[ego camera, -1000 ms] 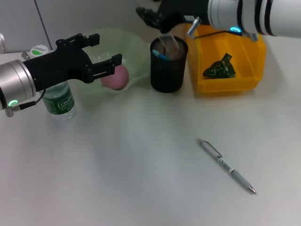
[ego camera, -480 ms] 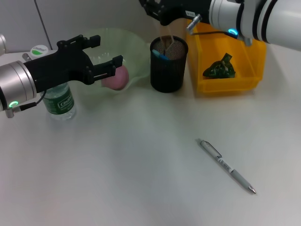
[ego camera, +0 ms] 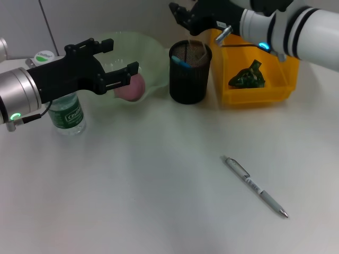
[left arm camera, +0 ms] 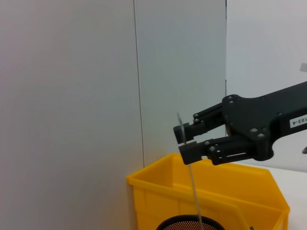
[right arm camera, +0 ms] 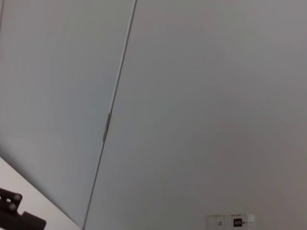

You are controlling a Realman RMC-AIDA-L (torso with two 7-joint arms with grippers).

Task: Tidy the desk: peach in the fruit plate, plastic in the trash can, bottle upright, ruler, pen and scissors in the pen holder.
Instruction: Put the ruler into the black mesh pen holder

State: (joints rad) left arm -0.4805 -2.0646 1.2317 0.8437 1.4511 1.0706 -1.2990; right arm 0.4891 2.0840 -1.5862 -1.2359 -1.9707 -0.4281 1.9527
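Above the black mesh pen holder (ego camera: 189,73) near the table's far edge, the right gripper (ego camera: 186,15) hangs with its jaws slightly parted around a thin clear ruler (left arm camera: 188,167), whose lower end is already down inside the cup; whether the pads grip it I cannot tell. A blue-handled item, probably the scissors (ego camera: 180,62), leans inside too. One peach (ego camera: 130,87) lies in the one pale green fruit plate (ego camera: 151,50), one green plastic scrap (ego camera: 246,75) lies in the one yellow bin (ego camera: 259,93), and one bottle (ego camera: 66,109) stands upright towards the table's left edge, just behind the left gripper (ego camera: 115,62), which hovers with fingers apart over the plate. One pen (ego camera: 255,187) lies alone on the table (ego camera: 132,201) towards the near right corner, well apart from everything. My worry: a sideways pull could drag the ruler and tip the light holder, and a steep, hurried grab could roll the slim pen away.
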